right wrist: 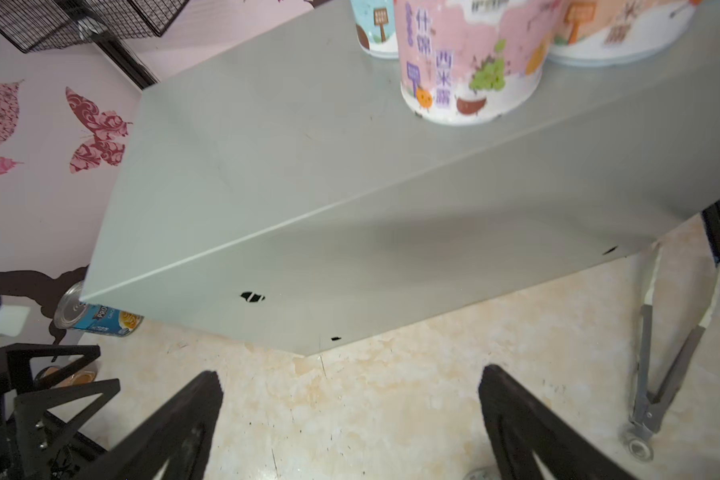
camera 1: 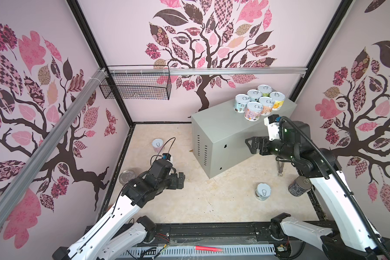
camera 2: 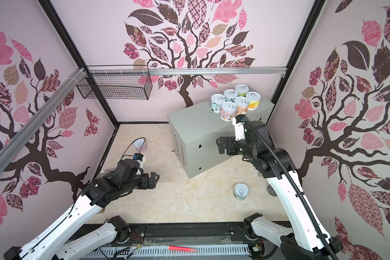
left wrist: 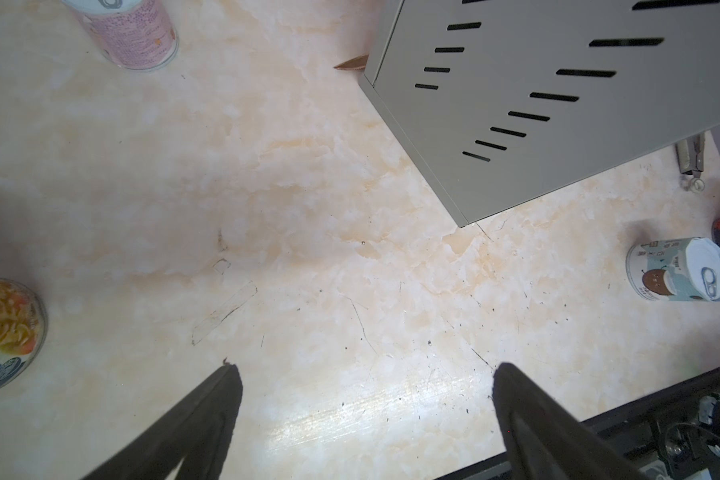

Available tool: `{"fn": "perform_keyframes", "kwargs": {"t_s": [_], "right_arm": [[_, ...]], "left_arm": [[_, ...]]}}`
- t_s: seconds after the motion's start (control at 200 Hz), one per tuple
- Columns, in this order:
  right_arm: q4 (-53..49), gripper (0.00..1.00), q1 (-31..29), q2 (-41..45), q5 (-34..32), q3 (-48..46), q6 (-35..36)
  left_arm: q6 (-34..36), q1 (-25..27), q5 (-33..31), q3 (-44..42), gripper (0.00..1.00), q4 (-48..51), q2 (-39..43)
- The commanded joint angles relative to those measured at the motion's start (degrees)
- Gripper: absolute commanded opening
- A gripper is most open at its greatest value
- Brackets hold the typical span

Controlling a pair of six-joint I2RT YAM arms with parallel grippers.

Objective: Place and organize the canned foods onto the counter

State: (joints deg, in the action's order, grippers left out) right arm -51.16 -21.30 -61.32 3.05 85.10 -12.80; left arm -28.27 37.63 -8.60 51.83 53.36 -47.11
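Six short cans (camera 1: 259,102) cluster at the far end of the counter (camera 1: 221,126); my right gripper (camera 1: 249,145) and left gripper (camera 1: 182,180) hang spread, empty, so I judge fetching the pale can (camera 1: 262,191) off the floor (camera 1: 200,202) comes next.

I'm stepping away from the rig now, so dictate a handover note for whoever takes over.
Left claw: open, empty.
Right claw: open, empty, by the light-grey sheet-metal counter.
Done: six short pastel-labelled cans clustered on it.
Remaining on the marbled surface: pink-labelled short can, pale-blue-labelled short can, dark-labelled tall can, blue-labelled silver-topped can.
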Motion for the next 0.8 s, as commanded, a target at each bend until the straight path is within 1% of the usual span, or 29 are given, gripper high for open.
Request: {"fn": "perform_keyframes", "kwargs": {"t_s": [0.0, 0.09, 0.175, 0.25, 0.315, 0.44, 0.55, 0.705, 0.79], "right_arm": [[-1.97, 1.00, 0.21, 4.63, -1.88, -3.17, -1.31], [-1.01, 1.00, 0.21, 8.62, -3.33, -7.91, -3.90], [1.30, 1.00, 0.20, 13.16, -4.40, -14.93, -7.47], [2.62, 1.00, 0.21, 16.61, -6.93, -20.67, -10.93], [3.56, 1.00, 0.21, 19.09, -9.26, -25.64, -14.76], [4.17, 1.00, 0.21, 20.76, -13.00, -33.71, -23.51], [2.20, 1.00, 0.21, 19.93, -17.73, -38.03, -27.55], [0.99, 1.00, 0.21, 20.90, -24.05, -43.50, -32.73], [0.05, 1.00, 0.12, 21.15, -25.66, -44.99, -35.95]], "left_arm": [[-3.35, 3.68, -4.62, 0.79, 0.98, 2.88, 2.04], [-5.81, 7.10, -6.24, 0.72, 0.98, 4.09, 1.56], [-8.82, 11.34, -8.94, -0.45, 0.98, 4.11, 1.07], [-11.69, 14.92, -11.60, -2.07, 0.98, 3.59, 0.98], [-14.18, 16.99, -12.34, -3.90, 0.97, 2.52, 0.68], [-17.35, 19.23, -11.56, -7.16, 0.96, 0.39, -0.92], [-19.32, 21.56, -12.87, -10.01, 0.97, -1.86, -1.80], [-22.43, 21.69, -12.19, -14.73, 0.97, -5.85, -2.28], [-24.20, 21.78, -11.54, -17.02, 0.97, -7.68, -2.17]]}}
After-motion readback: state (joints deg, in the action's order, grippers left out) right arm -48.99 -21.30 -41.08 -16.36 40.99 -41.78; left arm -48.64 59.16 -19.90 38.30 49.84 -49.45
